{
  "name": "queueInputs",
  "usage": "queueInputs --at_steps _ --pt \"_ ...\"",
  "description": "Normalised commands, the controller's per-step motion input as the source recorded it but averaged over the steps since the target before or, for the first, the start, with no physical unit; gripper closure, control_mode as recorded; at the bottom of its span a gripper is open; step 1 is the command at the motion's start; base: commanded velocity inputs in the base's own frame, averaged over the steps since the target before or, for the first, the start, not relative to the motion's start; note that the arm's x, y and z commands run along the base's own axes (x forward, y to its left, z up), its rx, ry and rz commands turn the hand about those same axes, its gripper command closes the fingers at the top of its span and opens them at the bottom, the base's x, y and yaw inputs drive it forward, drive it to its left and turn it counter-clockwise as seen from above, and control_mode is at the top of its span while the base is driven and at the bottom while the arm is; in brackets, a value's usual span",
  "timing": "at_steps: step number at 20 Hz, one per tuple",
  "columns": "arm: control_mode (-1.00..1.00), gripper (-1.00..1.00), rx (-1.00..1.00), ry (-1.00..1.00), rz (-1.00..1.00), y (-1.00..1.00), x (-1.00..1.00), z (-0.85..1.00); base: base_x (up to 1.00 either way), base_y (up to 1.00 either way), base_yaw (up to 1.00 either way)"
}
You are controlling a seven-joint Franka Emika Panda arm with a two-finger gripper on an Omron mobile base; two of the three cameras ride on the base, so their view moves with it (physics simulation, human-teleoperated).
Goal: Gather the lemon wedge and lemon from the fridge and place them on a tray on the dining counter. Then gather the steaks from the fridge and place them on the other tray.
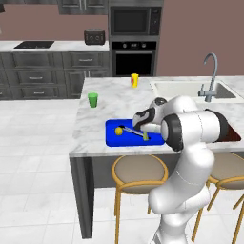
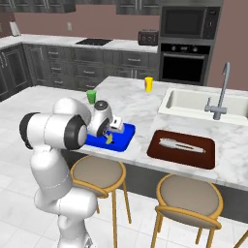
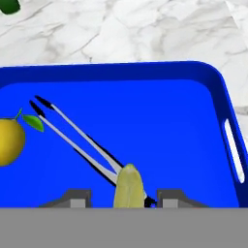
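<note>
The pale yellow lemon wedge [image 3: 129, 186] lies between the parted fingers of the gripper [image 3: 122, 199], released onto the blue plastic tray [image 3: 220, 82]; the round yellow lemon [image 3: 8, 140] rests to its left. Steaks look next: retreat towards the fridge.

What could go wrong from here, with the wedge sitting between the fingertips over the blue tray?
1. The lemon wedge lies on the tongs, not flat on the blue tray; it may slide or tip once the gripper moves off.
2. The jaws stand wide apart, but a sideways move now could drag the wedge along.
3. A nudge to the tongs could roll the lemon beside their tips.
</note>
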Motion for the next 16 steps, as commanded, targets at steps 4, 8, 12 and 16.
queueInputs --at_steps 4,8,12,16 --pt "-1.00 -1.00 0.03 0.00 0.00 -0.08 0.05 0.05 0.00 0.00 0.00" --pt "-1.00 -1.00 0.00 0.00 -0.01 0.00 -0.08 0.52 0.00 0.00 0.00" --pt "-1.00 -1.00 0.00 0.00 -0.03 0.05 -0.34 0.83 0.00 0.00 0.00" --pt "-1.00 -1.00 0.00 0.07 -0.04 0.13 -0.49 0.86 0.00 0.00 0.00"
